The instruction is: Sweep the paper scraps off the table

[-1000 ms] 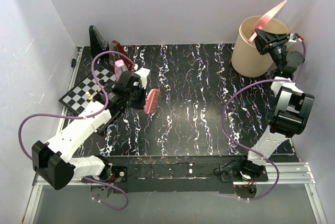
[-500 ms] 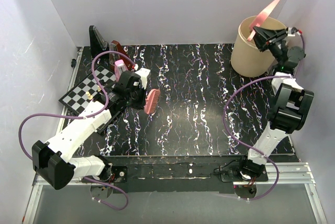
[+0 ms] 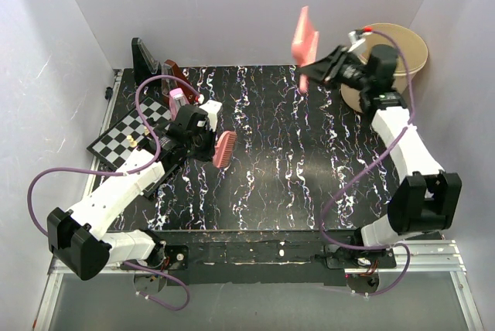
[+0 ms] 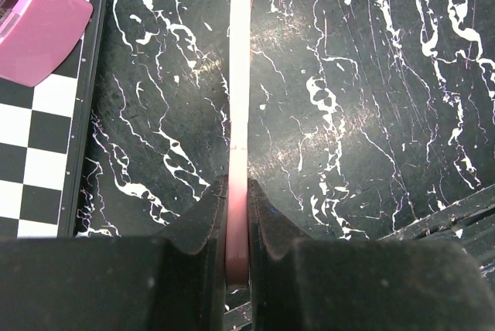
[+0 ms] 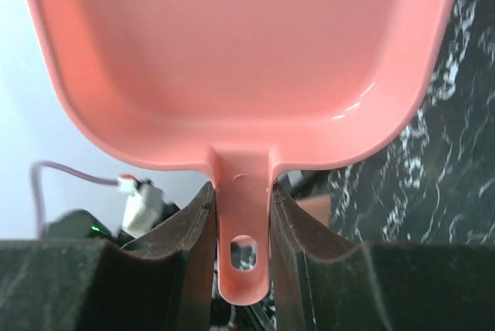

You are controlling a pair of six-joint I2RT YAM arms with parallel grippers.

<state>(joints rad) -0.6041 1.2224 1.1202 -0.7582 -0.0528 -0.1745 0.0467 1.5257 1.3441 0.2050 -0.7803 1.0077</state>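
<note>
Table (image 3: 271,161): left end effector (image 4: 236,219) grips brush (image 4: 240,76), right end effector (image 5: 242,215) grips dustpan (image 5: 240,52).

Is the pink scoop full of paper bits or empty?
Empty, as far as shows: the dustpan in the right gripper has a bare, shiny inside.

The pink dustpan (image 5: 240,52) is cut off by the top edge of the right wrist view. In the left wrist view the brush (image 4: 240,99) is seen edge-on only, its lower end hidden between the fingers (image 4: 203,215) of the left gripper (image 4: 237,196), while a pink object (image 4: 35,25) and the chessboard (image 4: 39,145) are clipped at the left edge. In the top view the round bin (image 3: 414,45) at upper right is partly covered by the right arm (image 3: 387,118), and the small pieces (image 3: 133,138) on the chessboard can just be made out.
</note>
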